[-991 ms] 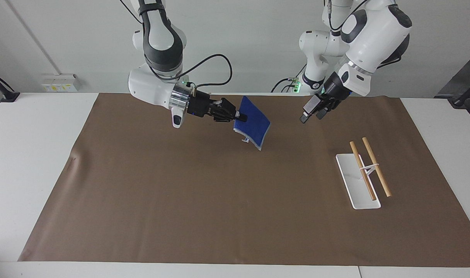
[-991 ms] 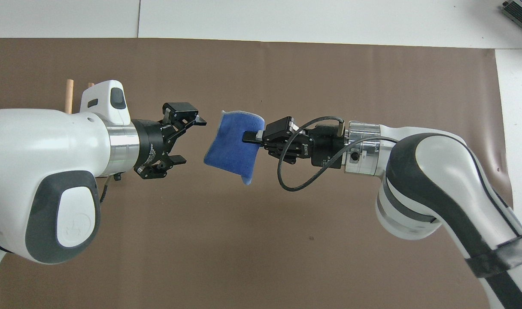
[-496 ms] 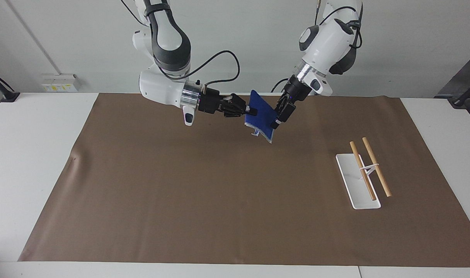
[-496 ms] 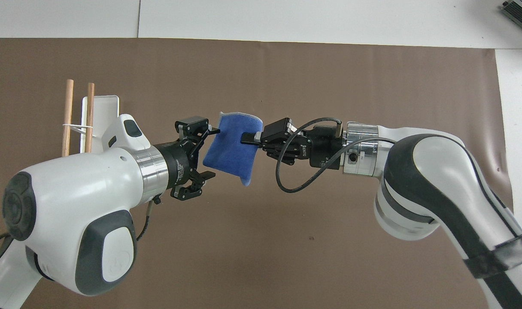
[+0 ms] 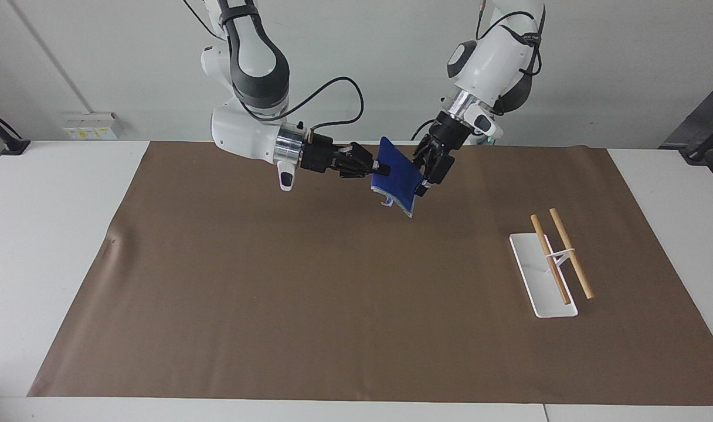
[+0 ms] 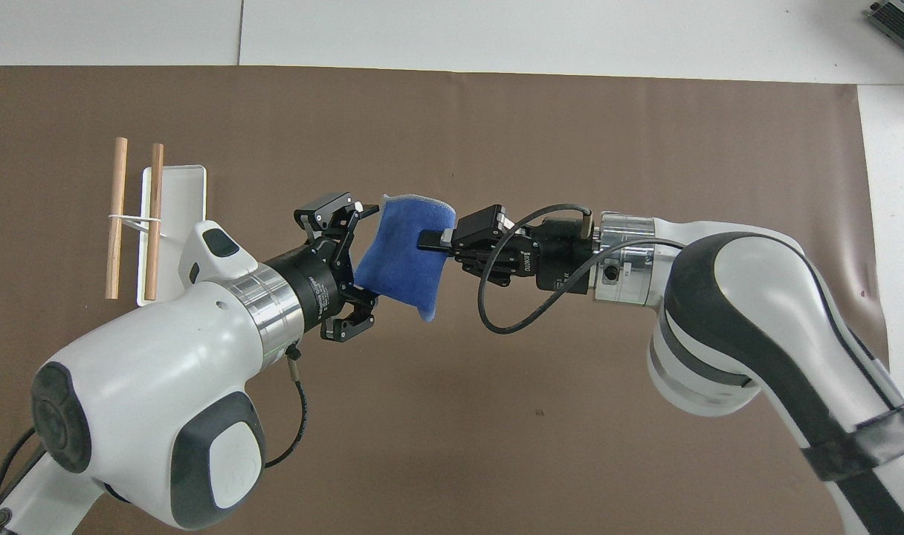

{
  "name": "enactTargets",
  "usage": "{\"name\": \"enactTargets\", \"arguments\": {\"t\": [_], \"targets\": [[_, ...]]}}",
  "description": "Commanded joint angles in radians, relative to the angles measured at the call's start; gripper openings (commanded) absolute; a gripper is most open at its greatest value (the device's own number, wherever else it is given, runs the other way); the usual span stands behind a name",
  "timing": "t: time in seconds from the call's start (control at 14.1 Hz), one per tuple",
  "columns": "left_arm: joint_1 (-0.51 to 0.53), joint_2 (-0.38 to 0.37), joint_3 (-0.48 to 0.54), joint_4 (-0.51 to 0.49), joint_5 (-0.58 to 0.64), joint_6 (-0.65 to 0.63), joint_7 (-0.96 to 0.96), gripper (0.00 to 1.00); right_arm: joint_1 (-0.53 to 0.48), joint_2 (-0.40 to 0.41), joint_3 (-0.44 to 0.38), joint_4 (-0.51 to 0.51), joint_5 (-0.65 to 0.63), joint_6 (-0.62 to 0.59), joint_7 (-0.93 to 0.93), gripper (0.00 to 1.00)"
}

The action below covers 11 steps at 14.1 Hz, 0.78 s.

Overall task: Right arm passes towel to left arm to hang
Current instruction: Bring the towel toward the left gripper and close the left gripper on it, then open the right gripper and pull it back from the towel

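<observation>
Here the right arm (image 6: pixel 727 297) holds the towel (image 5: pixel 396 176) up over the brown mat (image 5: pixel 333 305), right gripper (image 6: pixel 428 241) clenched on one edge; the left gripper (image 6: pixel 363 260) spreads wide around the other edge.

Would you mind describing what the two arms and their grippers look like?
Both arms look alike: glossy white rounded shells with dark grey joint sections and a silver ring at the wrist. The left gripper and right gripper are black two-finger linkage types with small white lettering on the body. A black cable loops from the right arm wrist; the left arm carries one too.
</observation>
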Motion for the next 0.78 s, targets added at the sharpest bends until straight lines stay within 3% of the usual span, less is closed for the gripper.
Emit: {"name": "enactTargets", "arguments": {"t": [0.0, 0.21, 0.42, 0.71], "targets": [[-0.021, -0.034, 0.013, -0.045, -0.026, 0.038, -0.009, 0.83, -0.012, -0.007, 0.001, -0.016, 0.017, -0.009, -0.039, 0.00], [-0.019, -0.034, 0.014, -0.045, -0.026, 0.038, -0.009, 0.34, -0.012, -0.009, 0.002, -0.016, 0.017, -0.009, -0.039, 0.00], [-0.016, -0.032, 0.014, -0.042, -0.026, 0.038, -0.009, 0.00, -0.014, -0.007, 0.002, -0.016, 0.017, -0.009, -0.037, 0.00], [-0.005, -0.032, 0.016, -0.041, -0.026, 0.038, -0.004, 0.00, -0.012, -0.009, 0.002, -0.016, 0.017, -0.005, -0.036, 0.00]]}}
